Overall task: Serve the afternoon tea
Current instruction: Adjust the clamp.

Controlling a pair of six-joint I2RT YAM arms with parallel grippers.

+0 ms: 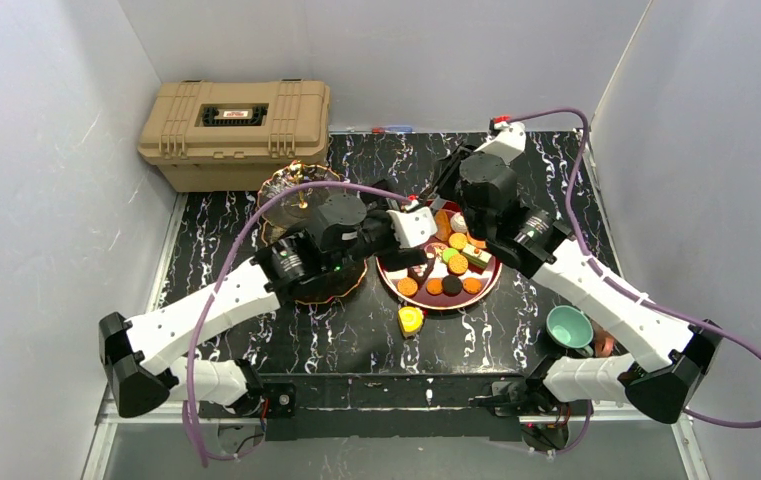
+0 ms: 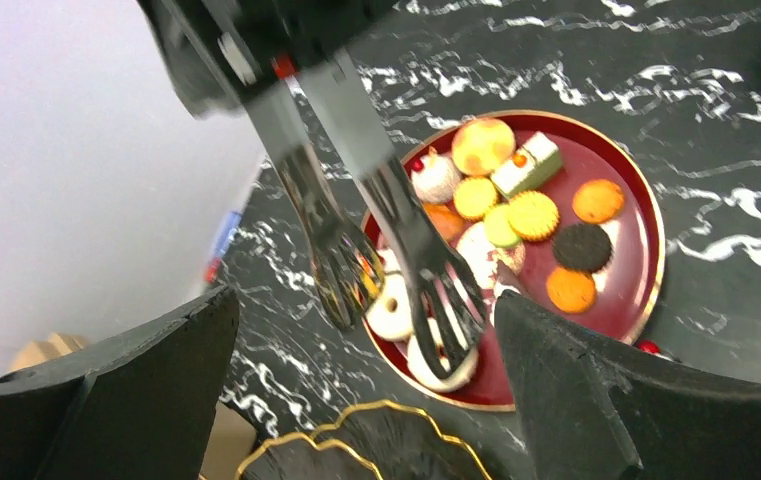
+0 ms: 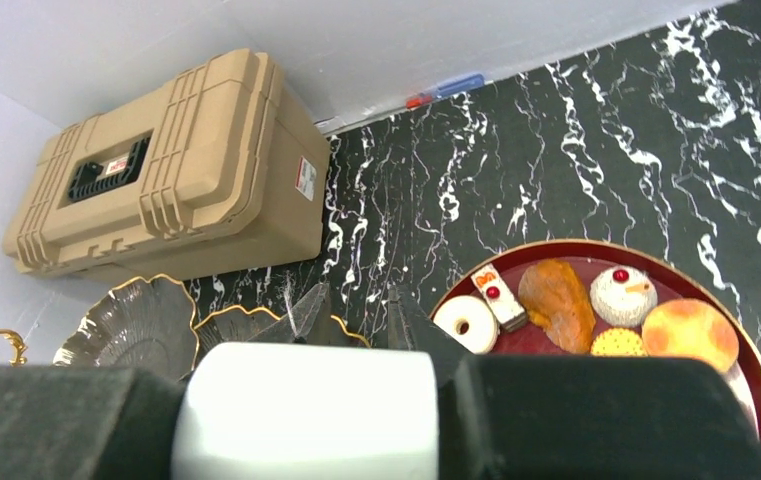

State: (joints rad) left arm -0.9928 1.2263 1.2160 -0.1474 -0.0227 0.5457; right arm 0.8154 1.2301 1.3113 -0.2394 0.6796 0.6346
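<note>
Early stage: stand [image 3: 136, 325] tiers look bare in the right wrist view, nothing served on them as far as I can see. Nearly all sweets sit on the red tray [image 2: 624, 292]. One yellow sweet [image 1: 411, 320] lies loose on the table just in front of the tray. Teal cup [image 1: 569, 327] is off by the right arm's base, well apart from the stand, not set out; saucer there mostly hidden. So left to do: move the sweets to the stand and place the cup. Step in hand looks like passing the tongs from the right gripper to the left. Right gripper [image 2: 266, 45] is clamped narrow on black tongs [image 2: 411, 250], held nearly level toward the left gripper, high above the tray. The tong blades are in the air high above a white donut [image 2: 391, 312], only lined up with it in view; it looks to be resting on the tray. Left gripper [image 2: 366, 305] is spread wide and empty, hovering over the tray edge next to the stand, with donut and tong tips in line between its fingers but beyond them, not touching.
</note>
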